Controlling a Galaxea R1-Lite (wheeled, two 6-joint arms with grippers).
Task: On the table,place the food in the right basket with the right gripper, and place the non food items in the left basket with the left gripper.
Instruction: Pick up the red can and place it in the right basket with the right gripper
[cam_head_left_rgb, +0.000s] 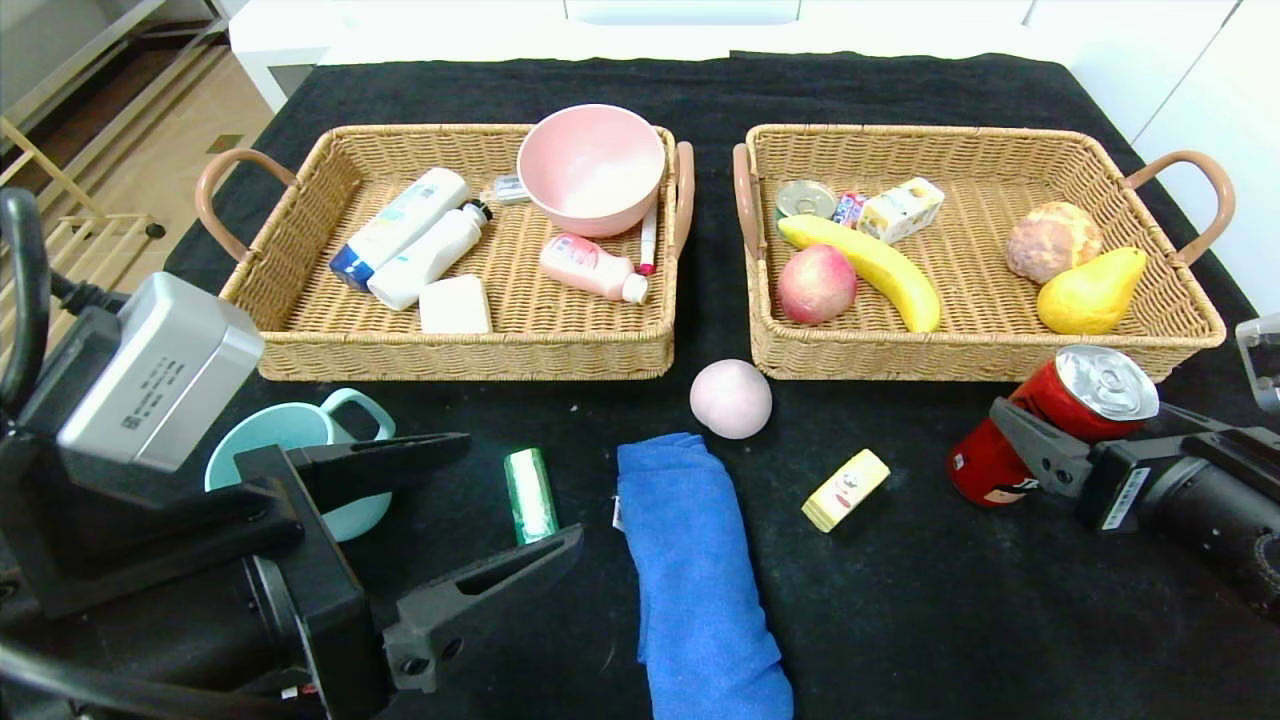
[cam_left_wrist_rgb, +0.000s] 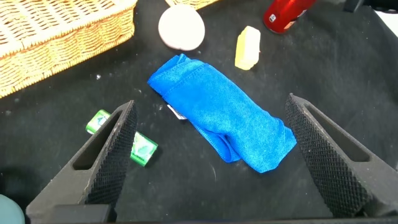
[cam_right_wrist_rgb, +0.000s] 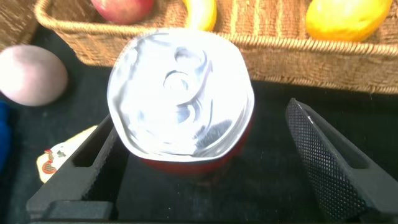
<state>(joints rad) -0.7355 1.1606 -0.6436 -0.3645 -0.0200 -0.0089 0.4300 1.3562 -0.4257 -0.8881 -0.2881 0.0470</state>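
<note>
my right claw sits released around the red soda can near the right basket; my left claw hangs released over the green tube.

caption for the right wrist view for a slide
Open right gripper straddling a red soda can in front of the right basket.

left gripper and right gripper low, fingers wide apart
</note>
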